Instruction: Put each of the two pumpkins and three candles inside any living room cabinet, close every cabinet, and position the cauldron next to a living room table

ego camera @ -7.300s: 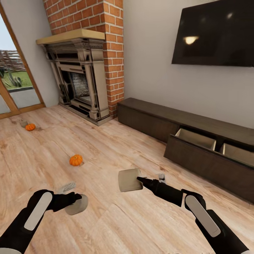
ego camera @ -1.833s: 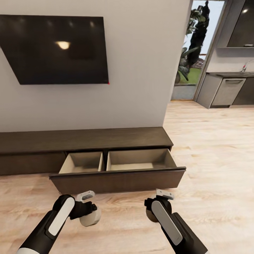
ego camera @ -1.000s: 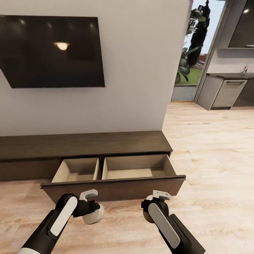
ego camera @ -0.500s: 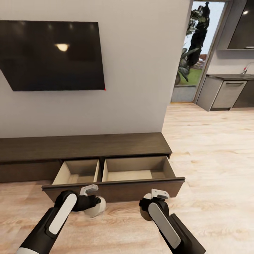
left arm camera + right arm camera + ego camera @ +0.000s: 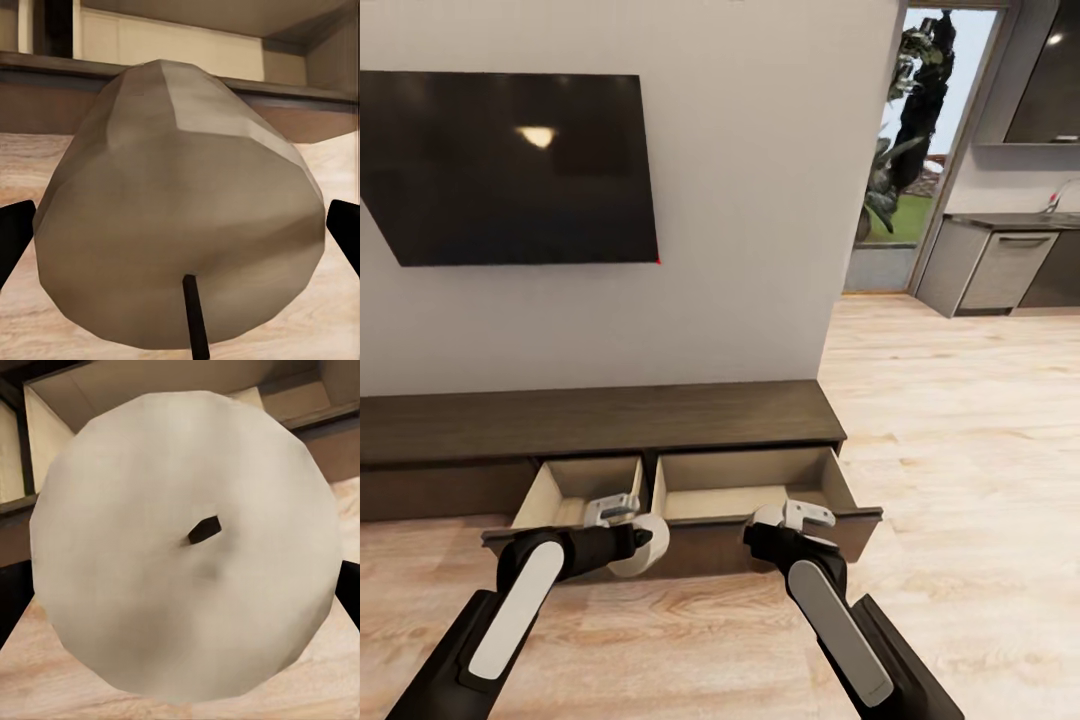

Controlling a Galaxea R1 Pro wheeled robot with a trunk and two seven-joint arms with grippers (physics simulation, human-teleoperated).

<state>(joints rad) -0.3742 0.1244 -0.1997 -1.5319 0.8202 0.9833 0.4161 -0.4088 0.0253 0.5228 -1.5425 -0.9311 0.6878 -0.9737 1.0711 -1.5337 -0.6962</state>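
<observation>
Living-room floorboards at frame bottom; low dark-brown wooden cabinet (image 5: 600,420) stands open. Left gripper (image 5: 622,522) clamps a stubby beige candle (image 5: 643,545), right gripper (image 5: 792,520) a second pale candle (image 5: 187,547); next, likely lift each over the front and release inside.

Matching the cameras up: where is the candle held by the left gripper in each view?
Head view: candle at lower left, against the cabinet's open drawer front.
Left wrist view: candle centred, close up.
Right wrist view: a different candle.
Shared landmark: the pale drawer interior.

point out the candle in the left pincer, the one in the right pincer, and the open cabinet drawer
left candle (image 5: 180,225), left wrist view, its side
right candle (image 5: 187,585), right wrist view, its wick end
cabinet drawer (image 5: 855,525), head view, front panel
</observation>
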